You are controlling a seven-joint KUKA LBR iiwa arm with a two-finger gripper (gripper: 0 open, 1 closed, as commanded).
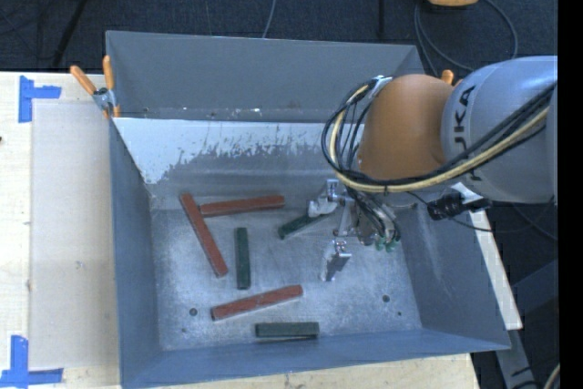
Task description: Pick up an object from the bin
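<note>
At the near wall of the bin [137, 287], a dark green bar [287, 331] and a red-brown bar [257, 302] lie untouched. Farther in, the gripper [330, 237] hangs low with its jaws spread and empty, so the grasp and lift are both left to do. A short dark green stick [293, 227] lies just beside its far finger.

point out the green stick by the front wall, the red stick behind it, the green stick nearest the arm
front green stick [287, 331]: camera view, its middle
front red stick [256, 302]: camera view, its middle
green stick by the arm [293, 227]: camera view, its left part
</note>
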